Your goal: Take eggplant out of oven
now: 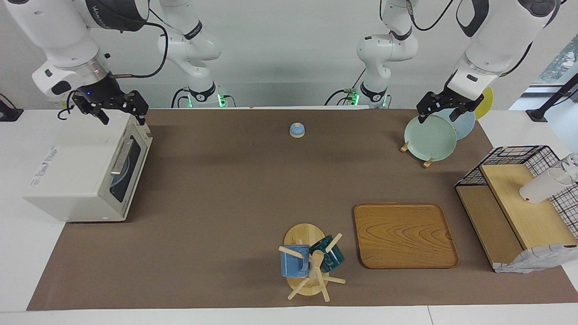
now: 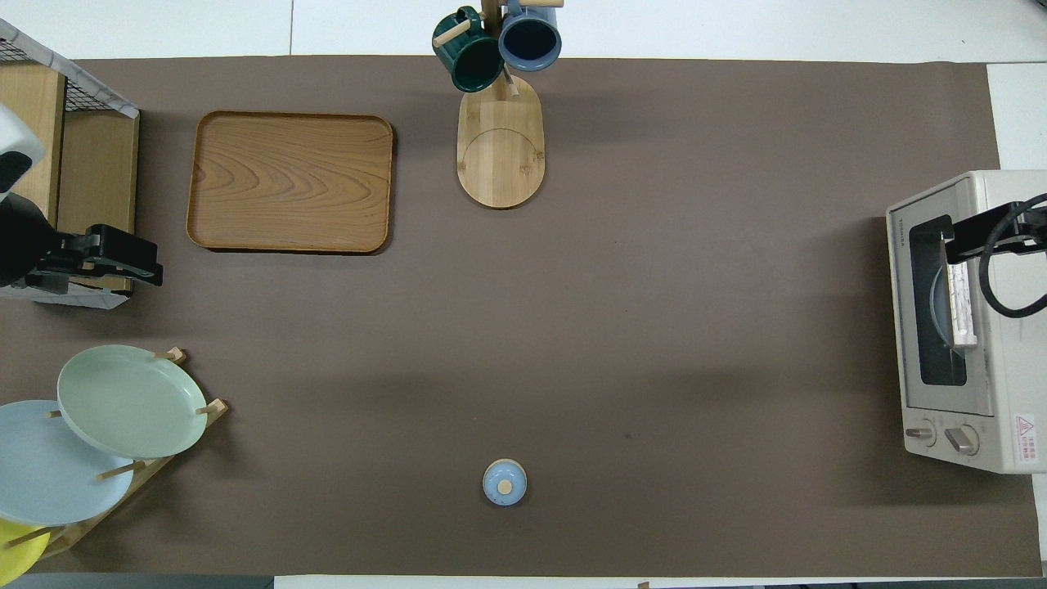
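Observation:
The off-white oven [image 1: 76, 180] stands at the right arm's end of the table, and it also shows in the overhead view [image 2: 981, 327]. Its glass door [image 1: 128, 167] is closed, with the bar handle [image 2: 962, 304] across it. The eggplant is hidden; through the window I make out only a bluish curved edge. My right gripper [image 1: 122, 115] hangs open and empty over the oven's top edge above the door [image 2: 953, 244]. My left gripper [image 1: 445, 113] hangs open and empty over the plate rack [image 2: 131, 260].
A plate rack [image 1: 429, 137] with pale green, blue and yellow plates stands at the left arm's end. Beside it is a black wire shelf [image 1: 519, 155] holding a white cup [image 1: 542, 186]. A wooden tray [image 1: 404, 234], a mug tree [image 1: 311, 262] and a small blue bell [image 1: 296, 130] are on the brown mat.

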`<state>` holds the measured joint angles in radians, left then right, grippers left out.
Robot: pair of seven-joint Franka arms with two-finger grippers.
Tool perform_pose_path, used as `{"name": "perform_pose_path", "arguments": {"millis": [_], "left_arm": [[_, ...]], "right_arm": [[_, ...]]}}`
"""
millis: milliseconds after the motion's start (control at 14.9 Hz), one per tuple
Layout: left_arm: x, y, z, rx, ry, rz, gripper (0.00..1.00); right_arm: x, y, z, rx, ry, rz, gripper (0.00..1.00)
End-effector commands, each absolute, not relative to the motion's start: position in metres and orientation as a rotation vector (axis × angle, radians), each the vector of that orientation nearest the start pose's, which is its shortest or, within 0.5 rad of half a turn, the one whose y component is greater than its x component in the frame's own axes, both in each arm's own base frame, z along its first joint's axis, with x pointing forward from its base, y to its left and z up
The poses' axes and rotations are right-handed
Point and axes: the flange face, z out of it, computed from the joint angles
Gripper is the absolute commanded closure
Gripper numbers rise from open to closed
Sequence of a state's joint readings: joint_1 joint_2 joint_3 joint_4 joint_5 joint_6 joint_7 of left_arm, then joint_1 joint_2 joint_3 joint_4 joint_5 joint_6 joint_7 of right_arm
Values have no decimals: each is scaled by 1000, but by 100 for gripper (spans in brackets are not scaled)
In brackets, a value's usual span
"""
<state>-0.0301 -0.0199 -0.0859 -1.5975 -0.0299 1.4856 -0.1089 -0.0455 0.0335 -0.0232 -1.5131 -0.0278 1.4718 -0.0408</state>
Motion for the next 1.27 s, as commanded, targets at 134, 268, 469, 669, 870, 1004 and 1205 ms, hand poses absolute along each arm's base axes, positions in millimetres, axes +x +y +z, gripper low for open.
{"name": "perform_pose_path", "arguments": {"millis": [134, 268, 469, 669, 870, 1004, 1205], "left_arm": [[534, -62, 616, -3164, 16, 141, 0], [534, -62, 616, -3164, 16, 141, 0], [534, -62, 616, -3164, 16, 141, 0], [534, -62, 616, -3164, 19, 141, 0], [534, -62, 616, -3164, 16, 141, 0], [534, -62, 616, -3164, 16, 141, 0], [534, -62, 616, -3164, 16, 141, 0]], "right_arm": [[554, -37, 626, -3159, 70, 120, 0], [553, -36, 625, -3157, 60, 123, 0], [550, -40, 631, -3153, 17, 103, 0], [552, -37, 632, -3147, -155, 80, 40], [546, -38, 623, -3149, -180, 110, 100], [541, -40, 608, -3151, -172, 93, 100], [526, -44, 570, -3218, -159, 84, 100]]}}
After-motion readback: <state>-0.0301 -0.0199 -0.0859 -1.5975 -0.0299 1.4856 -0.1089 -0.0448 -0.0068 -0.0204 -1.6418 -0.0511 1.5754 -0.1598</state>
